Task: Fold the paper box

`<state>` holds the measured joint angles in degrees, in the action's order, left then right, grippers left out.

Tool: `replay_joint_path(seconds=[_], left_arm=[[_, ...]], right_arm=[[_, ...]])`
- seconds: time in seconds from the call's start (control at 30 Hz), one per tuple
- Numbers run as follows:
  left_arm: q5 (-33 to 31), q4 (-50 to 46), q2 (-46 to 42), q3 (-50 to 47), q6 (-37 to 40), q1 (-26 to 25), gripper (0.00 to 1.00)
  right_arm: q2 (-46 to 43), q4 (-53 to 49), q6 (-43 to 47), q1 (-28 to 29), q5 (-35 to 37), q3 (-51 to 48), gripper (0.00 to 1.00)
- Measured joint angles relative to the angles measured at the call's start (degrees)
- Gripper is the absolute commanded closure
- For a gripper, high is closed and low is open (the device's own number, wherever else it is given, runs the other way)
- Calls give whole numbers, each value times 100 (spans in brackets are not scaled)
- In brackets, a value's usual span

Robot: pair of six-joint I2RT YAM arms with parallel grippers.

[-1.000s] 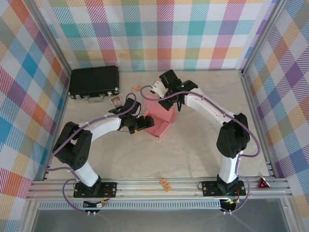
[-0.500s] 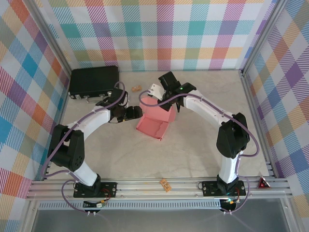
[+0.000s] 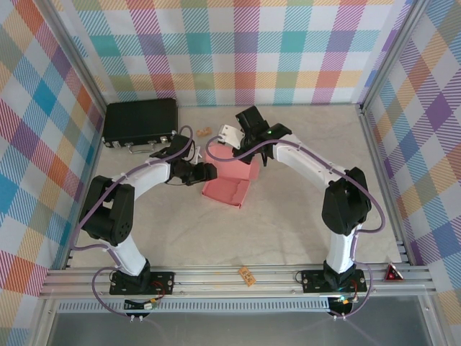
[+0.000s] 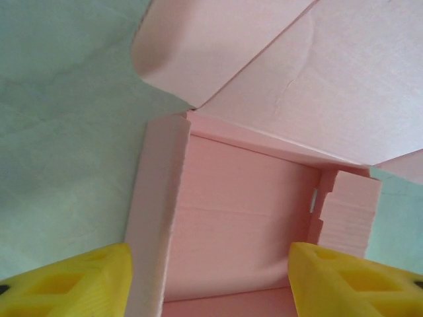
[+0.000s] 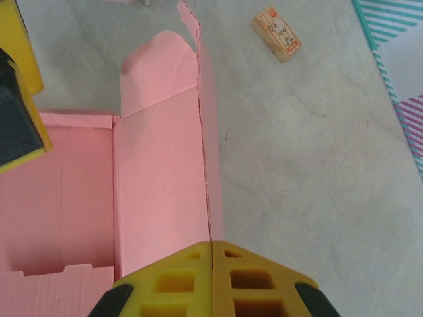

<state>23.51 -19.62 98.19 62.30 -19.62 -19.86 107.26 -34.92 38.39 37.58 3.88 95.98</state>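
Note:
The salmon-pink paper box (image 3: 227, 189) lies partly formed at the table's middle, with its walls up and its lid flap open. In the left wrist view its floor (image 4: 241, 205) and left wall (image 4: 155, 211) sit between my left gripper's wide-open yellow fingers (image 4: 73, 284). That left gripper (image 3: 204, 173) is at the box's left end. My right gripper (image 5: 213, 249) is shut on the thin edge of the box's upright far panel (image 5: 158, 178), seen from above at the box's far right corner (image 3: 255, 157). One left finger (image 5: 16, 99) shows over the box's other end.
A black hard case (image 3: 140, 121) lies at the far left. A small orange-brown block (image 3: 203, 132) rests on the table beyond the box, also seen from the right wrist (image 5: 277, 33). An orange card (image 3: 247, 274) sits on the near rail. Plaid walls enclose the table.
The left gripper shifted a little at the box's left end. The box settled flatter. The right gripper kept its hold.

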Motion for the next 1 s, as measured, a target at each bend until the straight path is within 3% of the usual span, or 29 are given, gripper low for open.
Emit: replay_joint_path(seconds=[0.2,0.33,0.4,0.47,0.57,0.77,1.0], left_arm=[[48,264,55,-214,-291,-92,45],[48,332,118,-219,-374,-173,49],[46,332,118,-219,-407,-221,49],[46,319,120,-219,-463,-297,49],[39,286,118,-219,-527,-380,49],[-70,227,118,-219,-647,-439,49],[-151,181,118,-219,-658,-439,49]], right_arm=[[42,70,28,4,-26,0,95],[57,136,39,7,-2,0,85],[57,219,13,9,55,0,75],[57,326,-24,15,164,-2,57],[46,490,-57,28,315,-26,44],[-247,763,-341,33,660,-306,33],[-1119,826,-1296,31,1167,-636,30]])
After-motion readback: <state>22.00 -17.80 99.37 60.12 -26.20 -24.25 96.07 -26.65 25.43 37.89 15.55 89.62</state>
